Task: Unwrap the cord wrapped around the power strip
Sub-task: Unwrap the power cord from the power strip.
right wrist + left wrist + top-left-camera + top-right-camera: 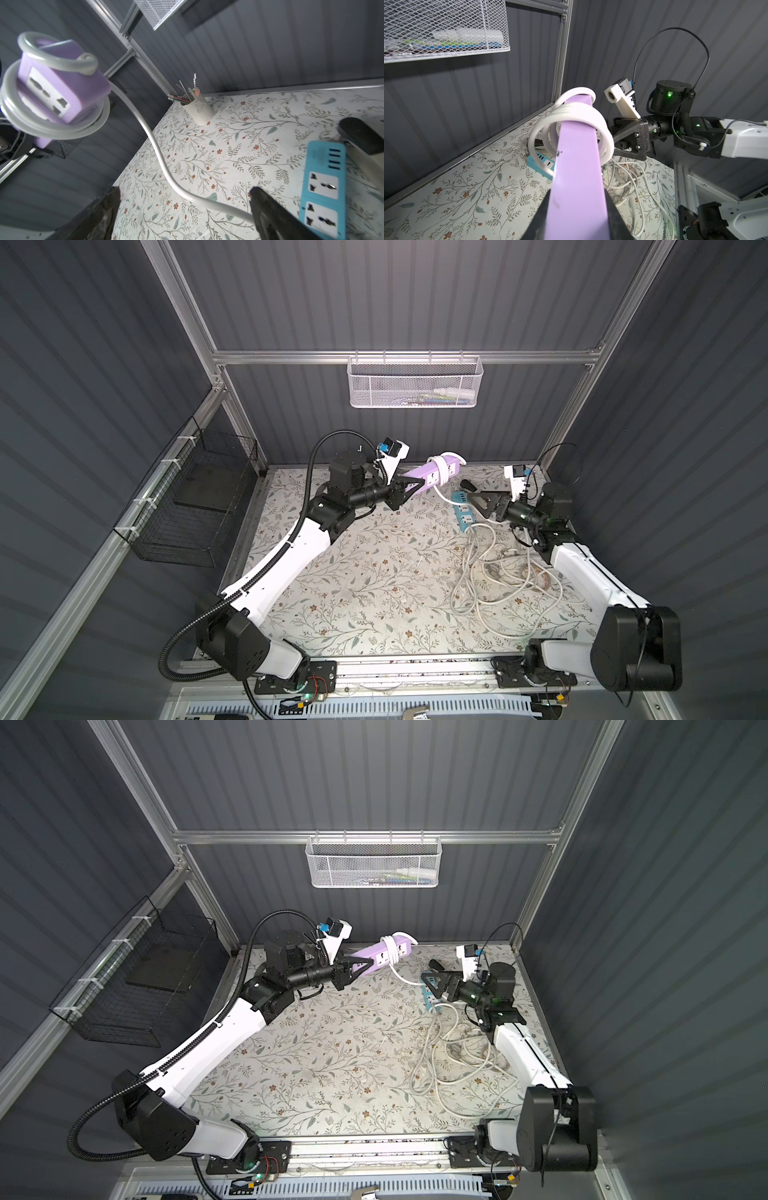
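My left gripper is shut on one end of the purple power strip and holds it up off the table, slanting toward the back wall. The white cord loops loosely a few times around the strip's far end. From there it hangs down to the table. My right gripper is open well above the table, and the hanging cord runs across the gap between its fingers.
A blue power strip lies under the right gripper, beside a black plug. A heap of loose pale cords covers the right side. A cup of pens stands at the back. Wire baskets hang on the walls.
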Tool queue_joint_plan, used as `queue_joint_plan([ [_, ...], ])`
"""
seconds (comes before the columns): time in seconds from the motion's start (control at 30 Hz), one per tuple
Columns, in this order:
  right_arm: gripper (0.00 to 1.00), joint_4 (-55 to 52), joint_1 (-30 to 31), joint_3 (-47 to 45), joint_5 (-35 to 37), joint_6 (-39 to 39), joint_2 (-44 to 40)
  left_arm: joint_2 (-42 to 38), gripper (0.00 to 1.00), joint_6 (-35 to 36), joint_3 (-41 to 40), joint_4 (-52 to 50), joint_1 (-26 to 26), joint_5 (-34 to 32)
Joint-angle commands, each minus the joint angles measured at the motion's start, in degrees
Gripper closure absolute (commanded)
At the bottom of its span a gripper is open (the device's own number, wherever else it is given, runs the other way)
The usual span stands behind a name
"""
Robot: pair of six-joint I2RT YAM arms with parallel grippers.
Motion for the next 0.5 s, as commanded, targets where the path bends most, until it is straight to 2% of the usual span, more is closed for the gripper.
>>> queue_joint_plan([
  [0.0,0.01,4.75,1.04,2.63,-7.59,-4.96,1.75,-2.32,1.00,0.15,2.89,2.03,0.13,1.64],
  [0.23,0.01,4.55,3.66,5.88,-11.08,-6.84,7.38,-2.08,1.00,-0.41,3.29,2.19,0.12,2.34],
  [0.47,0.01,-3.22,7.03,8.97,-9.82,-13.45,9.97,-2.34,1.00,-0.59,3.30,2.24,0.12,2.33],
])
